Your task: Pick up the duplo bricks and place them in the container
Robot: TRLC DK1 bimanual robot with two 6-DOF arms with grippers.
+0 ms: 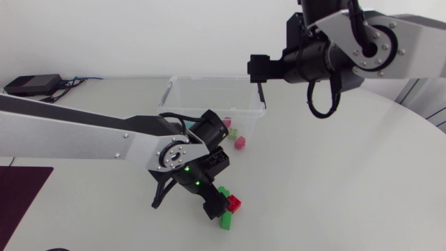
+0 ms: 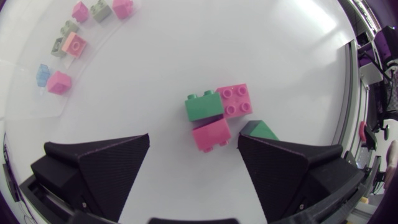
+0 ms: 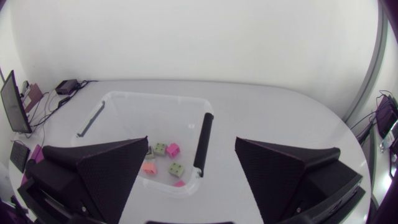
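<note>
White tabletop, clear plastic container at upper centre under wide-open right gripper; red, green and pink duplo bricks clustered at lower centre, between spread fingers of left gripper.

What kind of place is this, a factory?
Likely a robotics lab or test bench, not a factory: a left arm and a right arm over a plain white table, with toy bricks and a clear container.

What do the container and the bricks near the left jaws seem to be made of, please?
Container: probably clear, glossy plastic; the table shows through its walls.
Bricks: seemingly opaque moulded plastic, smooth with a slight sheen, with crisp studs and uniform colour.
</note>
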